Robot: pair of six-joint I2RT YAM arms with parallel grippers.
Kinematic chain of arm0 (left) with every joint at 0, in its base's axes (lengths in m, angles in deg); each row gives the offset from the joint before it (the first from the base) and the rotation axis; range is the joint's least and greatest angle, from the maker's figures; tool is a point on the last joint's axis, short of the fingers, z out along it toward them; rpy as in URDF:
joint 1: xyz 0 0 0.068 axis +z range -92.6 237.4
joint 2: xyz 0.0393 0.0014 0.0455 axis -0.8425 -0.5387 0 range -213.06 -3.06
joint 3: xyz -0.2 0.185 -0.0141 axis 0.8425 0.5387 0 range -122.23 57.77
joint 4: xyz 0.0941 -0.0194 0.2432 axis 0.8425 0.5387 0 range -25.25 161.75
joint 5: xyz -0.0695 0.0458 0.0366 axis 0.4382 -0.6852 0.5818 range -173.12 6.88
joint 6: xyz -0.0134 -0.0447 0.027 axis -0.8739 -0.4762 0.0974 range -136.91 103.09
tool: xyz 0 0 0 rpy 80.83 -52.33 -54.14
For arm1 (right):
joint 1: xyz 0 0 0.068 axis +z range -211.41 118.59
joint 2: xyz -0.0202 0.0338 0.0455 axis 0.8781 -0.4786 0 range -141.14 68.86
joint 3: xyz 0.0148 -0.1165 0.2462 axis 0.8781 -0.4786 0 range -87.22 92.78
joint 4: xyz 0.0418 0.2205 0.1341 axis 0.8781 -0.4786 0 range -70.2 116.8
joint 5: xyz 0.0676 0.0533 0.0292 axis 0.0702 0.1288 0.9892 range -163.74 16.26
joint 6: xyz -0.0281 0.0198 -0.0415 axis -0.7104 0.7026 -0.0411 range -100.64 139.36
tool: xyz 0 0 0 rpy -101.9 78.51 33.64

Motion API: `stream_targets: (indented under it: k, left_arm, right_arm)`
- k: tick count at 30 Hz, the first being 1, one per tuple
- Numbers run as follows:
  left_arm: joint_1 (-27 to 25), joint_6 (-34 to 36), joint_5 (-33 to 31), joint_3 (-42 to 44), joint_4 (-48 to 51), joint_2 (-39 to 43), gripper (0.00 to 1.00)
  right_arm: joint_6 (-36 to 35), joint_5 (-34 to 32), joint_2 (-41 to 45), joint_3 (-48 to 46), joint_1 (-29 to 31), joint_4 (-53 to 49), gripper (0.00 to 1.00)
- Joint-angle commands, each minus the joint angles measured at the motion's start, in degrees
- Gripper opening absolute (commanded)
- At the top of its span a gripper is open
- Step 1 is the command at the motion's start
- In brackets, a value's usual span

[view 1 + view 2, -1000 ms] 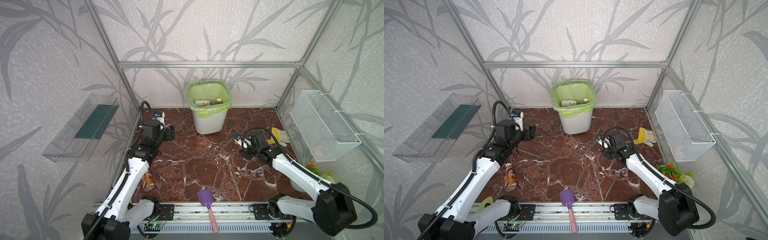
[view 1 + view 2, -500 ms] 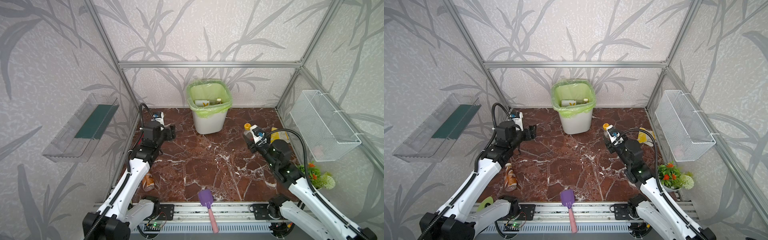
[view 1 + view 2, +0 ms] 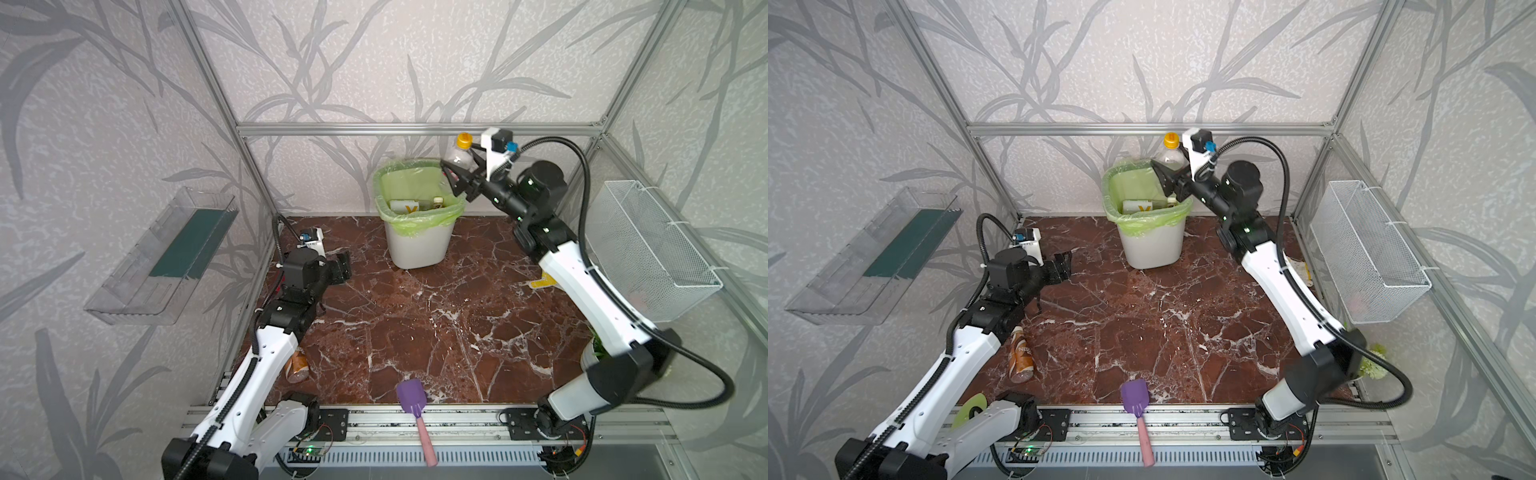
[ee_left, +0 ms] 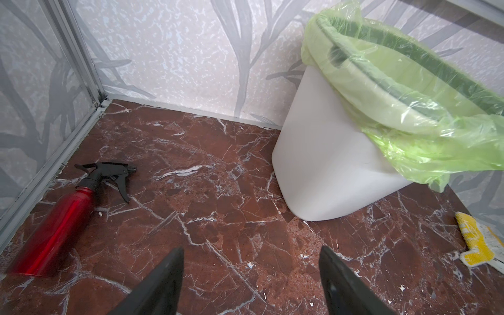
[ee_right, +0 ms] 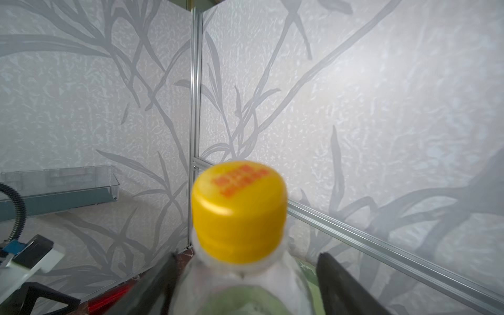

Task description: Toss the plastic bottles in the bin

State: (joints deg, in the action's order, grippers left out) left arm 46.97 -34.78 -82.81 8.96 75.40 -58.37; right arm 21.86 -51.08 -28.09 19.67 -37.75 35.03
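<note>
At the front edge of the table [image 3: 415, 324] a purple scoop [image 3: 411, 401] lies with its pink handle over the rail. On the near left a coffee bottle [image 3: 1021, 357] lies on its side, partly under the left arm [image 3: 266, 357]. Further in, the left jaws hover well above the marble, spread wide with nothing between them, facing the bin [image 3: 415, 249]. A red spray bottle [image 4: 54, 215] lies along the left wall, apart from those jaws. By the right wall a yellow-and-white glove [image 4: 474, 240] lies flat, partly hidden behind the right arm [image 3: 582, 282] in both top views.

The bin stands at the back centre, near the rear wall, its green liner folded over the rim. At least two bottles [image 3: 405, 206] lie inside it. The right arm reaches up over the bin's right rim. There a yellow-cap bottle [image 3: 456, 157] sits cap up between the right jaws, above that rim. The right jaws are spread. In the right wrist view a gap shows between the bottle and one finger. The other finger is blurred against its side, so contact there cannot be told.
</note>
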Motion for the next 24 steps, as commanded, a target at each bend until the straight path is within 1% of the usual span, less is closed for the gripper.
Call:
stream_targets:
  k: [1, 2, 3, 6, 9, 13, 17, 20, 22, 24]
  left_arm:
    - [0.2, -1.4, -1.6, 1.7, -1.4, 2.5, 0.78]
    - [0.2, -1.4, -1.8, 2.1, -1.6, 2.8, 0.79]
    - [0.2, -1.4, -2.1, 2.2, -1.5, 2.8, 0.79]
    - [0.2, -1.6, -1.5, 1.4, -1.7, 1.6, 0.79]
    - [0.2, -1.9, -1.5, 0.6, -3.0, 0.1, 0.79]
    - [0.2, -2.5, -2.4, 1.0, -5.8, -1.1, 0.79]
    - [0.2, -3.5, -8.3, 1.6, -6.5, -2.2, 0.80]
    - [0.2, -3.3, -9.1, 1.3, -5.6, -3.7, 0.82]
    - [0.2, -4.2, -11.5, 1.6, -5.1, -4.5, 0.83]
    - [0.2, -4.5, -14.4, 2.9, -6.6, -4.9, 0.84]
  right_arm:
    - [5.0, 4.9, -7.1, 10.7, -1.2, -17.5, 0.99]
    - [4.9, 4.6, -6.8, 10.1, -2.0, -18.4, 0.99]
    - [4.9, 3.4, -4.7, 6.8, -2.6, -17.1, 0.99]
    - [2.4, -1.8, 4.9, -6.1, -3.3, -11.8, 0.99]
    - [0.1, -5.0, 12.0, -13.4, -4.3, -12.2, 0.99]
    - [-1.8, -7.0, 18.6, -22.6, -6.2, -13.1, 0.99]
    - [-2.7, -11.3, 25.6, -34.4, -8.5, -11.3, 0.99]
    - [-2.1, -14.2, 30.9, -43.9, -10.7, -7.7, 0.99]
    - [-0.9, -16.9, 33.8, -49.5, -12.1, -6.0, 0.99]
    - [-0.4, -19.0, 35.9, -54.9, -13.8, -3.9, 0.99]
